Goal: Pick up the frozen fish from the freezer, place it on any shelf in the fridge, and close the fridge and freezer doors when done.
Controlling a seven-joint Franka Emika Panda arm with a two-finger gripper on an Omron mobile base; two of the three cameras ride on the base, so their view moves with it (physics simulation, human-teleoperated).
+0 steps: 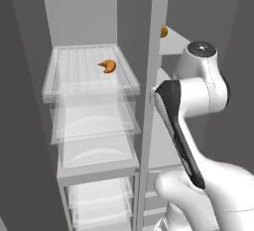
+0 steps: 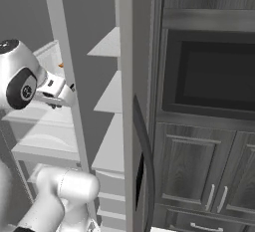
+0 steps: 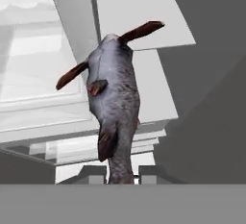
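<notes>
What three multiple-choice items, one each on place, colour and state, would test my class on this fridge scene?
1. The croissant lies:
A) on the top clear shelf
B) in a drawer
C) on the floor

2. The fish body is:
A) orange
B) grey
C) green

3. The gripper is:
A) wide open
B) shut on nothing
C) shut on the fish

Key:
1. A, it sits on the ribbed shelf's rear right.
2. B, grey with dark fins.
3. C, the hand view shows the fingertips clamping its lower end.
</notes>
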